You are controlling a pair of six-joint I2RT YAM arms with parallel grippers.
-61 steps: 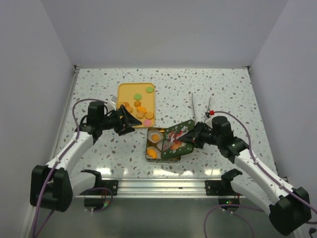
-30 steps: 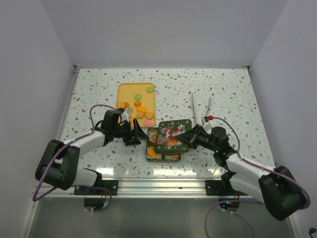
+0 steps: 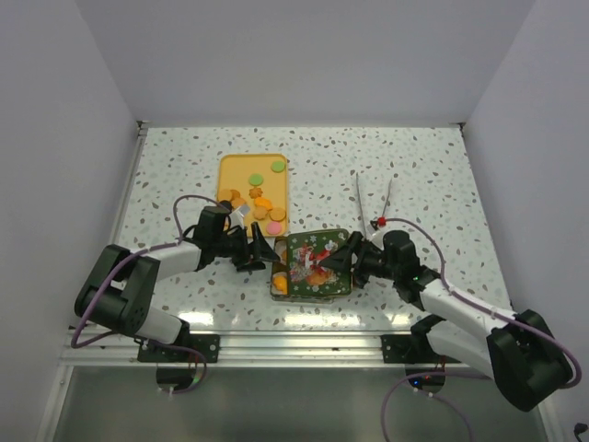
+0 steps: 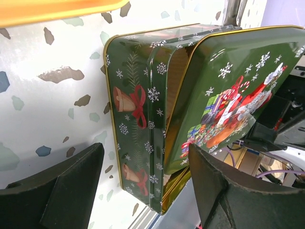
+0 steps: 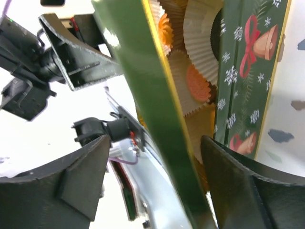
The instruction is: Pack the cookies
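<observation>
Cookies [image 3: 259, 204] lie on the orange tray [image 3: 235, 168] mid-bench, left of centre. More sit in paper cups [image 5: 202, 33] inside the green tin [image 4: 136, 124] by the near edge. Its lid [image 3: 315, 261] rests askew, one side raised. Left jaws stand open beside the tin. Right jaws are open too, the lid's rim between them.

small flat round biscuits [image 3: 261, 208], mostly orange-brown, two green, one pink: loose, lying flat across the yellow-orange rectangular plastic tray [image 3: 230, 175]. more orange biscuits [image 5: 196, 82] sit in pleated paper cups [image 5: 200, 36] inside the green christmas tin [image 4: 136, 119].
</observation>
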